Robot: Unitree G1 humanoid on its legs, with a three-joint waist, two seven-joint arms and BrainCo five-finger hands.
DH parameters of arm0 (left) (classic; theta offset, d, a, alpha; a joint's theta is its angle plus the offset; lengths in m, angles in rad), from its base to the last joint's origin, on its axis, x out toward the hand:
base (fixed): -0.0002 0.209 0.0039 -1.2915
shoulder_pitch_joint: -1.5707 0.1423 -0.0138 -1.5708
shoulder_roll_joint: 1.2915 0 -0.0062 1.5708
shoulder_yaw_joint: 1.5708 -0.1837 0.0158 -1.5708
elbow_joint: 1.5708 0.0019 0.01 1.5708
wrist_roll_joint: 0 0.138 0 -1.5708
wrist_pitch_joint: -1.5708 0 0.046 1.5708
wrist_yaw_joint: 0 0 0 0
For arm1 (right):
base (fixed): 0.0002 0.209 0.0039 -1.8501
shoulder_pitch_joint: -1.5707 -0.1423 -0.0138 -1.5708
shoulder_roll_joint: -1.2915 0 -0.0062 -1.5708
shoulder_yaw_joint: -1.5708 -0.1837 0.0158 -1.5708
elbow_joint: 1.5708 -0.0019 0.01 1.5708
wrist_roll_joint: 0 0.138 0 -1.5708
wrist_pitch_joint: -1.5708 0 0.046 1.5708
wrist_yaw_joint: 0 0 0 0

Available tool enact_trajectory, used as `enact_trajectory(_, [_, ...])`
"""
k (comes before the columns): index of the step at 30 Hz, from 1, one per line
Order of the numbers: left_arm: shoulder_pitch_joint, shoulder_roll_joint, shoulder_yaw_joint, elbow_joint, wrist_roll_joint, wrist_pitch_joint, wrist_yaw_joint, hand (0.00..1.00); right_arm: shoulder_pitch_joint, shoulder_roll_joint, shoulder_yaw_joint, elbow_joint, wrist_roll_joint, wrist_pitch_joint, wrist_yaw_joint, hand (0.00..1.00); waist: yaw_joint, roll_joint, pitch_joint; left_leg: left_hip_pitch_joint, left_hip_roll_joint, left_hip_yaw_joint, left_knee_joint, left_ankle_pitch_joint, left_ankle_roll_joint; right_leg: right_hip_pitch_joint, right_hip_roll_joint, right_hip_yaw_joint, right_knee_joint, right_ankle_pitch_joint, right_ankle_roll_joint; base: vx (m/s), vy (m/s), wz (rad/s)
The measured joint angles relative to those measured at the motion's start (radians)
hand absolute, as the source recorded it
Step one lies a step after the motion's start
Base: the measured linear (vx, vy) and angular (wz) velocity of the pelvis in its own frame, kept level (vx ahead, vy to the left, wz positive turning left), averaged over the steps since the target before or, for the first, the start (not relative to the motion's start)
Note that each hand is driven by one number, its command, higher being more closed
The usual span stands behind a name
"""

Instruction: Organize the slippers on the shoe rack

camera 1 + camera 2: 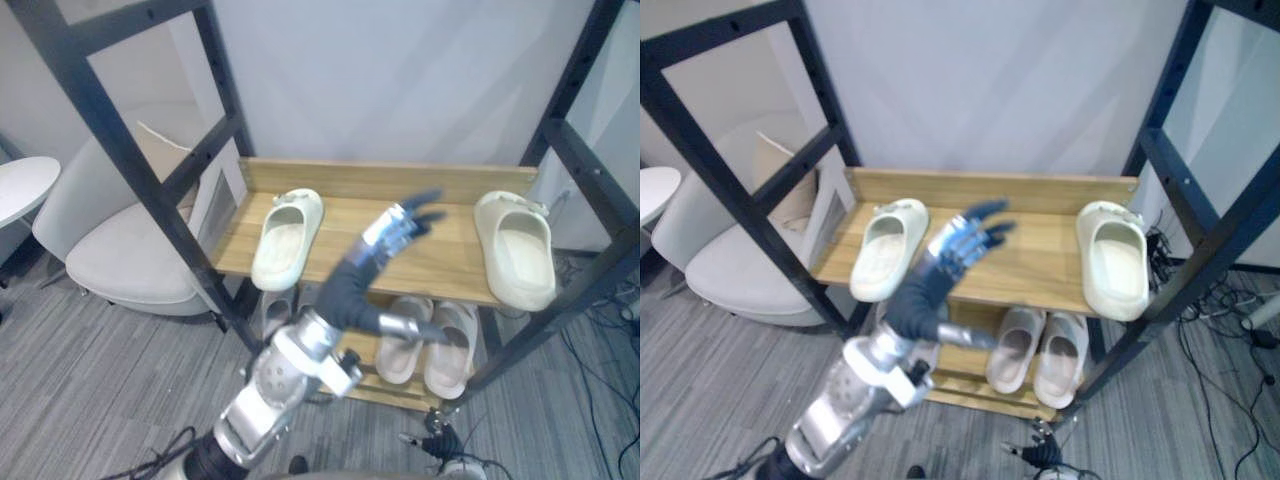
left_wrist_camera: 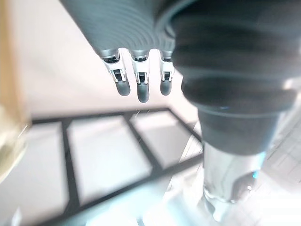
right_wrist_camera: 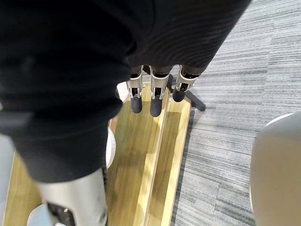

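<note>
— Where are the slippers?
— On the shoe rack's top shelf [image 1: 440, 262]: one slipper [image 1: 286, 238] at 9 o'clock, the other slipper [image 1: 516, 248] at 3, well apart. Two pairs sit below.
— Fingers?
— The left hand [image 1: 365, 265] is between them, spread and empty. The right hand [image 3: 155, 96] is straight and empty.

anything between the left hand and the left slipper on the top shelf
Nothing visible. The left hand is open above the bare middle of the shelf, and the left slipper lies uncovered just to its left.
</note>
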Motion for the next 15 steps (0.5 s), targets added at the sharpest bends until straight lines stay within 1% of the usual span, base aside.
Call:
enact_trajectory(3, [-0.072, 0.003, 0.098, 0.083, 0.059, 0.004, 0.048, 0.0, 0.0, 0.003, -0.002, 0.0, 0.0, 0.01, 0.01, 0.0, 0.0, -0.003, -0.007, 0.0, 0.0, -0.001, 0.002, 0.0, 0.0, 0.001, 0.0, 0.0, 0.0, 0.0, 0.0, 0.0, 0.0, 0.0])
enact_trajectory(4, [-0.097, 0.004, 0.151, 0.127, 0.075, 0.009, 0.068, 0.0, 0.0, 0.004, -0.006, -0.001, 0.0, 0.01, 0.017, 0.0, -0.001, -0.005, -0.008, 0.0, 0.0, -0.001, 0.003, 0.0, 0.0, 0.001, 0.0, 0.0, 0.001, 0.0, 0.0, 0.0, 0.0, 0.0])
enact_trajectory(5, [-0.104, 0.005, 0.173, 0.141, 0.089, 0.014, 0.079, 0.0, 0.001, 0.005, -0.01, -0.001, 0.001, 0.01, 0.019, 0.0, -0.002, -0.005, -0.009, 0.0, 0.0, -0.001, 0.003, 0.0, 0.0, 0.0, 0.0, 0.0, 0.001, 0.0, 0.0, 0.0, 0.0, 0.0])
enact_trajectory(7, [-0.143, 0.015, 0.258, 0.217, 0.119, 0.035, 0.122, 0.0, 0.004, 0.007, -0.02, -0.002, 0.004, 0.013, 0.022, 0.0, -0.004, -0.008, -0.01, -0.001, 0.0, 0.001, 0.003, -0.001, 0.001, -0.003, 0.0, 0.002, 0.002, 0.0, 0.0, 0.0, 0.0, 0.0])
enact_trajectory(10, [-0.163, 0.041, 0.314, 0.284, 0.136, 0.051, 0.153, 0.0, 0.015, 0.007, -0.021, -0.023, 0.005, 0.02, 0.026, 0.0, -0.004, -0.01, -0.011, -0.002, 0.0, 0.005, 0.003, -0.003, 0.003, -0.006, -0.001, 0.005, 0.003, -0.001, 0.0, 0.0, 0.0, 0.0])
enact_trajectory(11, [-0.166, 0.049, 0.318, 0.294, 0.136, 0.055, 0.155, 0.0, 0.02, 0.008, -0.021, -0.033, 0.005, 0.021, 0.027, 0.0, -0.004, -0.01, -0.011, -0.002, 0.0, 0.005, 0.003, -0.003, 0.004, -0.006, -0.001, 0.005, 0.003, -0.001, 0.001, 0.0, 0.0, 0.0])
enact_trajectory(13, [-0.182, 0.091, 0.344, 0.351, 0.137, 0.078, 0.164, 0.0, 0.032, 0.009, -0.022, -0.052, 0.005, 0.022, 0.033, 0.0, -0.005, -0.011, -0.011, -0.006, 0.0, 0.01, 0.003, -0.005, 0.003, -0.019, -0.003, 0.01, 0.016, -0.007, -0.001, 0.01, 0.0, -0.06])
enact_trajectory(15, [-0.201, 0.105, 0.363, 0.395, 0.136, 0.089, 0.165, 0.0, 0.04, 0.009, -0.022, -0.069, 0.005, 0.027, 0.035, 0.0, -0.005, -0.011, -0.011, -0.011, -0.001, 0.011, 0.003, -0.005, 0.003, -0.027, -0.003, 0.011, 0.02, -0.008, -0.001, 0.0, 0.0, -0.02])
